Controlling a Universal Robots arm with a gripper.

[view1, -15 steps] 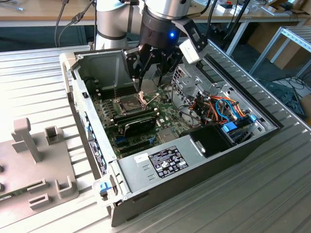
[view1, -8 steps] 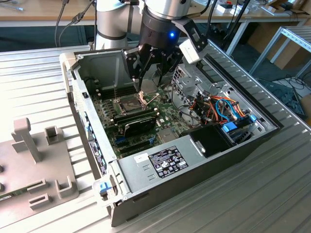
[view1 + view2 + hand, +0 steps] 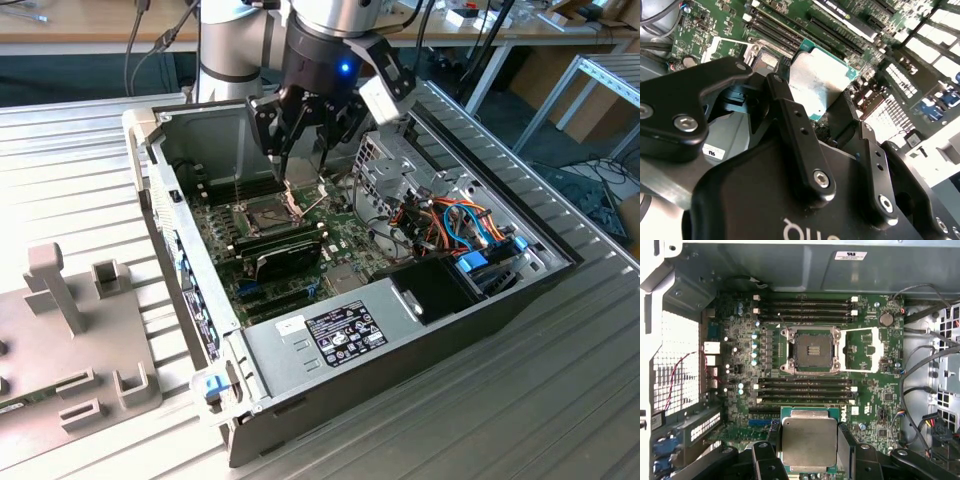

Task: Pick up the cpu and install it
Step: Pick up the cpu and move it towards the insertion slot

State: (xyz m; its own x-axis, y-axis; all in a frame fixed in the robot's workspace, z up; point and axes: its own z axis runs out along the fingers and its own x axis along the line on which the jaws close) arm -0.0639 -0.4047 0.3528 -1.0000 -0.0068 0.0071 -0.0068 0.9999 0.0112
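We found the gripper (image 3: 303,140) about level with the rim of the open computer case (image 3: 400,365), over the motherboard (image 3: 875,410) and towards the case's rear wall. Its fingers (image 3: 844,440) were closed part-way onto two opposite edges of the cpu (image 3: 809,440). They held the chip flat with its dull metal top facing the camera in both wrist views.

The cpu hung clear of the board and was not seated. In the first wrist view it lay to one side of the cpu socket (image 3: 812,350), beyond one bank of memory slots (image 3: 805,390). The socket stood bare, with its load frame (image 3: 865,350) swung open beside it.

We judged the main hazard to be the socket's contacts. If the chip came down tilted, or offset from the socket's corners, one edge could land first and bend them. We could not tell from these views whether the chip was turned to match the socket's keying, and a wrong turn would stop it dropping in. The grip was on thin edges only, so a knock against the load frame or a slot latch could twist the chip loose.
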